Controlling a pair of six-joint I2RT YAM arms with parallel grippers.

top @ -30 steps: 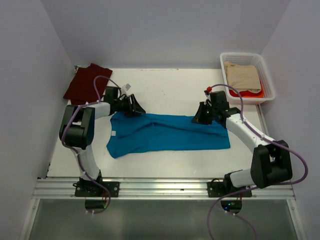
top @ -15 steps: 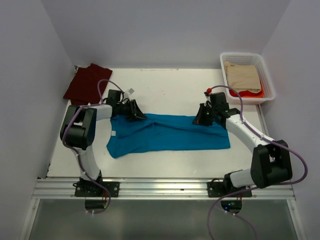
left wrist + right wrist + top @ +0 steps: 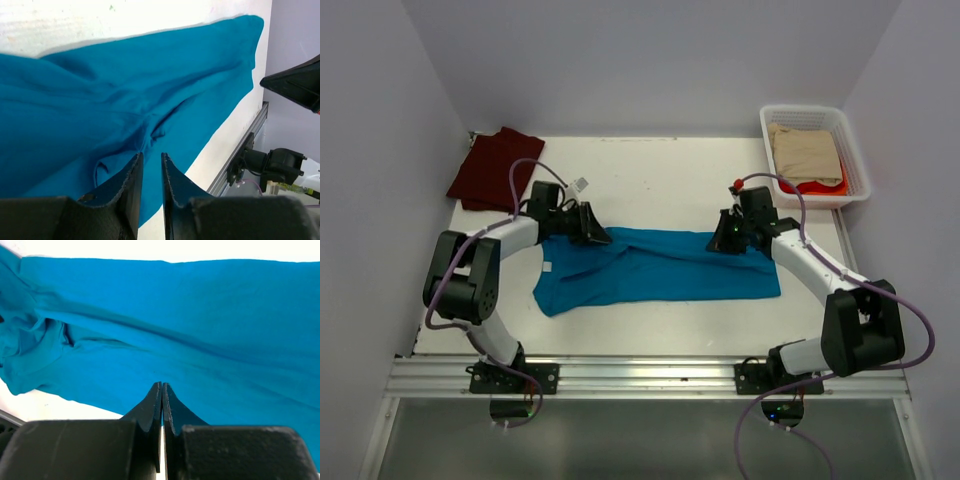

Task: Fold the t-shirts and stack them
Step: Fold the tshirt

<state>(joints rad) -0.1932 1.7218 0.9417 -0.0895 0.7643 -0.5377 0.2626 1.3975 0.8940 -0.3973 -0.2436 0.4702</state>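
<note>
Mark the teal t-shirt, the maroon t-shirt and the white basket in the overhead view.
teal t-shirt (image 3: pixel 660 268), top external view, middle of the spread body.
maroon t-shirt (image 3: pixel 492 168), top external view, centre of the cloth.
white basket (image 3: pixel 802 110), top external view, far rim.

The spread t-shirt (image 3: pixel 655 268) lay central on the table (image 3: pixel 650 180), left end effector (image 3: pixel 600 236) at its eleven o'clock, right end effector (image 3: pixel 717 240) at its one. The other t-shirt (image 3: pixel 492 168) lay at ten o'clock, a basket (image 3: pixel 766 125) at two.

The left gripper (image 3: pixel 151 159) hides whether it pinches the teal t-shirt (image 3: pixel 125 90), possibly a fold.
</note>
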